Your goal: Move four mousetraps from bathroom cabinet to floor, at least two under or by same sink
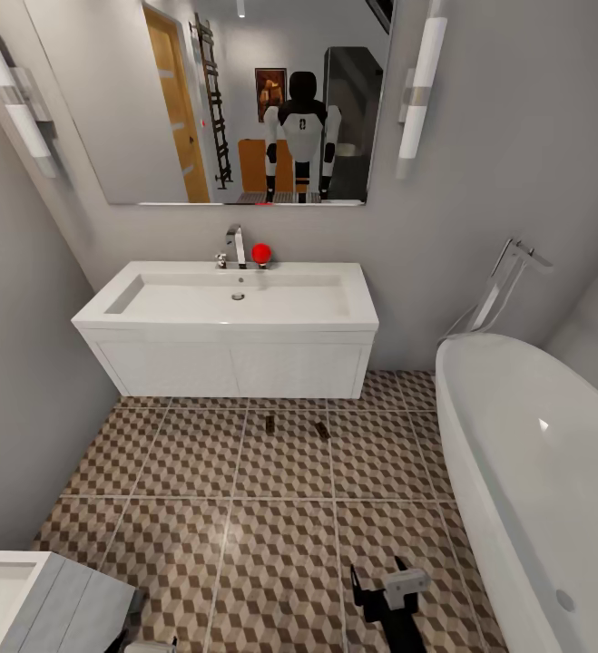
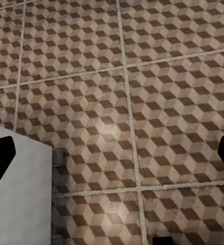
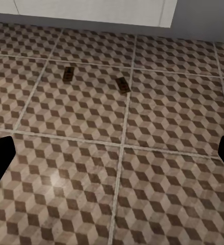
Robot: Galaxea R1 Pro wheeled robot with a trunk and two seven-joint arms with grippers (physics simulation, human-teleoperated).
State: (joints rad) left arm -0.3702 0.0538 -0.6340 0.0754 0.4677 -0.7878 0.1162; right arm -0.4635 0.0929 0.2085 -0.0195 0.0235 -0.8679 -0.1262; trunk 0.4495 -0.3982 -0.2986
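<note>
Two mousetraps [image 1: 269, 423] [image 1: 321, 430] lie on the cube-patterned bathroom floor [image 1: 199, 544], just in front of the white vanity with the bathroom sink [image 1: 235, 297]. The right wrist view shows the same pair, one mousetrap [image 3: 68, 74] beside the other mousetrap [image 3: 123, 84], ahead of my right gripper [image 3: 112, 158], which is open and empty. That right gripper [image 1: 389, 585] hangs low over the floor near the bathtub. My left gripper [image 2: 112, 158] is open too, above bare tiles. In the mirror, behind my reflection, stands the orange-brown cabinet [image 1: 255, 165].
A white oval bathtub [image 1: 534, 472] with a chrome tap fills the right side. A low white-grey drawer unit [image 1: 35, 599] [image 2: 20, 189] sits at my left. A red ball [image 1: 261, 253] rests by the sink tap. Grey walls close in left and behind.
</note>
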